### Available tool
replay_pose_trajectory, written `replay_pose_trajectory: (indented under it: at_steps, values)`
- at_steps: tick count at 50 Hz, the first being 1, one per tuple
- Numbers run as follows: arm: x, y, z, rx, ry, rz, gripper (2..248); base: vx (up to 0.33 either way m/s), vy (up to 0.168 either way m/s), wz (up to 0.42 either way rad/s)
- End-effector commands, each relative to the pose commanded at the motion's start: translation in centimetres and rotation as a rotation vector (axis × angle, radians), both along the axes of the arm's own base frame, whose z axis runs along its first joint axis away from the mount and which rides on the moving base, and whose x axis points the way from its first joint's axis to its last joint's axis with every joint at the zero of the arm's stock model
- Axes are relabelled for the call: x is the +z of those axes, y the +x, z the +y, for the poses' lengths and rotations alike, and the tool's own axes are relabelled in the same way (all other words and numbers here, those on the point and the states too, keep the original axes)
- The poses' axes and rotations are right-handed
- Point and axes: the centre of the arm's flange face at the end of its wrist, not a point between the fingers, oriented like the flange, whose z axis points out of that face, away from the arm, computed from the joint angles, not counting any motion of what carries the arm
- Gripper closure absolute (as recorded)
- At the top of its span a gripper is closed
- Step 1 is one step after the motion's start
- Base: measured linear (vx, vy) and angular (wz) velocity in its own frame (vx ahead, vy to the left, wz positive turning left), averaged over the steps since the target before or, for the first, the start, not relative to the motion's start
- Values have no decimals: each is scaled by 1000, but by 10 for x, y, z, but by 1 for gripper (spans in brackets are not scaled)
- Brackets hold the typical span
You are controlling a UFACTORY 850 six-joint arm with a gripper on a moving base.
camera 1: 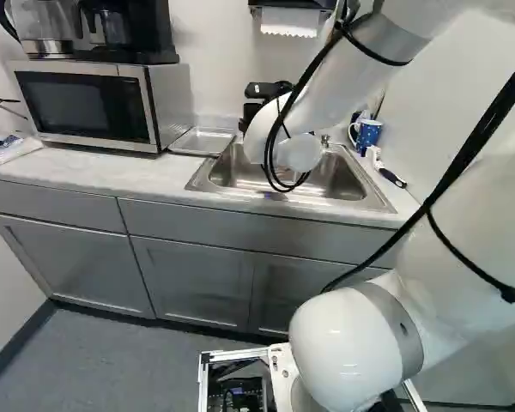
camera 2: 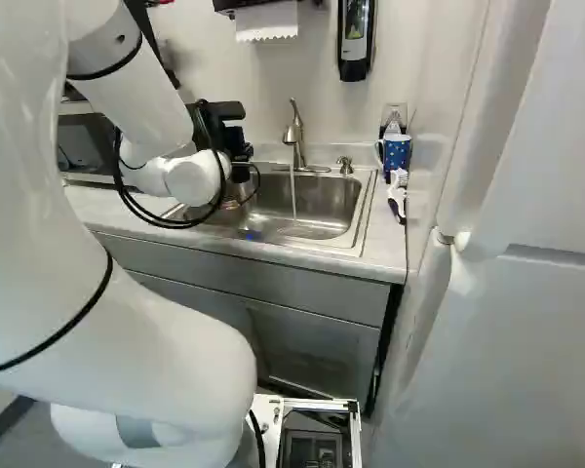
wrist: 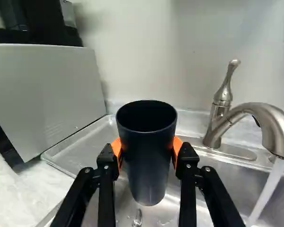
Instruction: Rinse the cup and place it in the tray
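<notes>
On the table (camera 1: 94,180), the tray (wrist: 80,145) lies beside the sink (camera 2: 329,203), where water (wrist: 268,189) runs. Our tool (wrist: 146,150) pinches the upright cup (wrist: 148,163) near the tray, apart from the water. If rinsing is complete, we should drain it, then lower it level

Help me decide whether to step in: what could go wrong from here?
The cup is upright, so any water inside could spill if it tips on the way to the tray. The gripper pinches it from two sides; wet, it might slip. The faucet is running and might be left on.
</notes>
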Motion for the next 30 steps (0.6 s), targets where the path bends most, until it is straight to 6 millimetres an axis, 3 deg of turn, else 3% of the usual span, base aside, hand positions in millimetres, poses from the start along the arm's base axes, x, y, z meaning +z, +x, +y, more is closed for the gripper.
replay_pose_trajectory:
  at_steps: [30]
  values:
    - [-29, -8, -42, -100, -5, 46, 128, 0, 0, 0]
